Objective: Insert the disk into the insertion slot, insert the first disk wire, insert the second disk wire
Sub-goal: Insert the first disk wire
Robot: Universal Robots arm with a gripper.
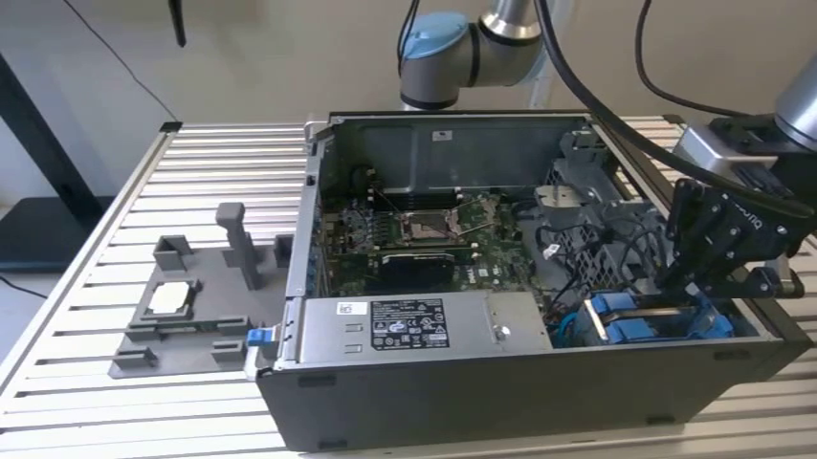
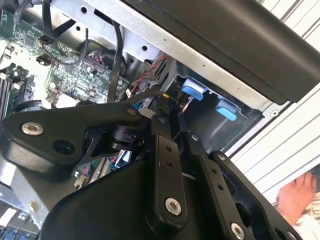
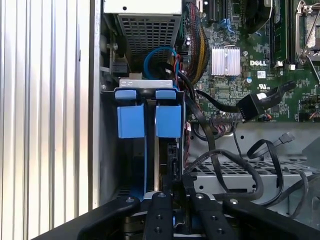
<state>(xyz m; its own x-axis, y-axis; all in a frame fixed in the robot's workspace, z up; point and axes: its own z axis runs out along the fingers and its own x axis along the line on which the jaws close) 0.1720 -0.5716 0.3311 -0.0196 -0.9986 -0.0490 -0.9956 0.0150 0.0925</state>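
Fingers (image 3: 160, 202) tight on a disk (image 3: 167, 122) wire; in the second wrist view, a hand (image 2: 297, 197).

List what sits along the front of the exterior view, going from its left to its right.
Grey holder plate → small blue tab → labelled power-supply box → blue disk brackets.

Exterior view high, wrist views nr slot (image 3: 107, 142)
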